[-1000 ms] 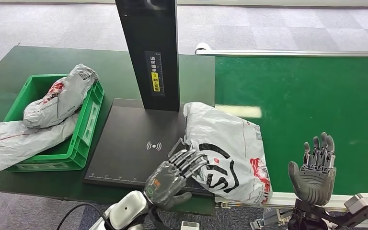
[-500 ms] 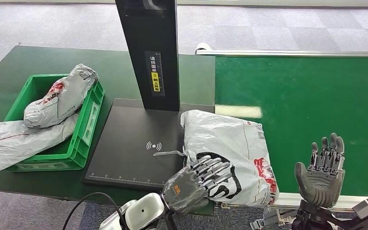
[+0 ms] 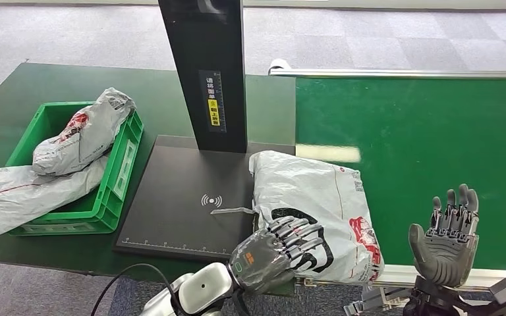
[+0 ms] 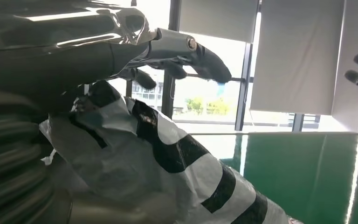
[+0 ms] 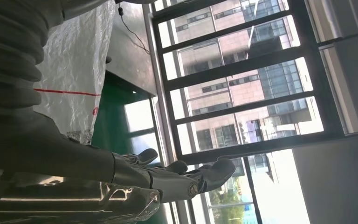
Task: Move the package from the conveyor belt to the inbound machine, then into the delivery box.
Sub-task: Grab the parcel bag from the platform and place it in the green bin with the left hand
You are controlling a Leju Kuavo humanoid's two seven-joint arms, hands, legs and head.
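A grey-white plastic package [image 3: 313,207] with black and red print lies half on the black scanner plate [image 3: 178,197] and half on the green conveyor belt [image 3: 421,131]. My left hand [image 3: 273,253] reaches over the package's near left corner, fingers [image 3: 300,234] stretched out above the black print. In the left wrist view the package [image 4: 168,158] bunches against the palm, with a gap under the straight fingers [image 4: 200,58]. My right hand [image 3: 445,237] stands open and upright at the belt's near edge, right of the package and apart from it. The right wrist view shows the package [image 5: 74,70] beyond that hand [image 5: 177,177].
The scanner's black post [image 3: 204,72] rises behind the plate. A green crate [image 3: 122,178] at the left holds one bagged package [image 3: 82,131], and another [image 3: 26,191] hangs over its near left side. A metal rail [image 3: 382,273] edges the belt in front.
My left hand moved right and nearer, from the package's left edge to over its near corner. The package slid slightly toward me. My right hand drifted a little right and higher.
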